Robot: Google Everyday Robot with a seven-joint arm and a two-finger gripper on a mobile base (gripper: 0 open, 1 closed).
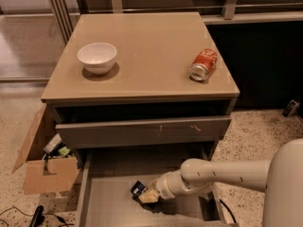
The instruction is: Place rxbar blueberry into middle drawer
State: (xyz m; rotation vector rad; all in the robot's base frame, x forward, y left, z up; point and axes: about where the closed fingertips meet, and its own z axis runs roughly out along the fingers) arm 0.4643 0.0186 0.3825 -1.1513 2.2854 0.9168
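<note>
Inside the drawer (110, 203), your gripper (147, 196) is touching the bar (138, 188), grip untellable; retracting unreleased is risking dragging it out.

gripper (147, 196) in middle drawer (112, 206); rxbar blueberry (138, 188) just left of it

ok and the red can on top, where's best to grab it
Around the mid-body of the red can, from above: it lies on its side on the cabinet top, so the round wall faces up. The gripper is low in the open drawer, beside the dark bar.
</note>
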